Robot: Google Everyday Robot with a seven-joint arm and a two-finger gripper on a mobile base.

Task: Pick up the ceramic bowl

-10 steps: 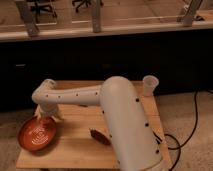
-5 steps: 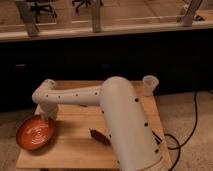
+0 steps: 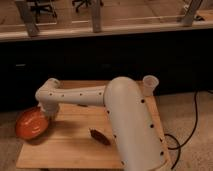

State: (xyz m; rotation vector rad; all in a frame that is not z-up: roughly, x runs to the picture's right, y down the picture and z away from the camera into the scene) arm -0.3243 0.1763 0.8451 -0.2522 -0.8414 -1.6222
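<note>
The ceramic bowl (image 3: 31,124) is wide, shallow and glossy orange-red. It sits at the table's left edge, tilted and partly past the edge, and looks raised at its right rim. My gripper (image 3: 48,115) is at the end of the white arm (image 3: 120,115), at the bowl's right rim, and is shut on that rim. The arm reaches from the lower right across the table to the left and hides much of the tabletop.
The wooden table (image 3: 70,147) has a small pale flared cup (image 3: 150,83) at its back right corner. A small dark brown object (image 3: 99,136) lies near the middle front. A dark low wall stands behind the table. A black cable (image 3: 194,125) runs on the floor at right.
The bowl has tipped, with its rim raised at my gripper. It lay flat on the table's front left before and is now tilted at the left edge.
</note>
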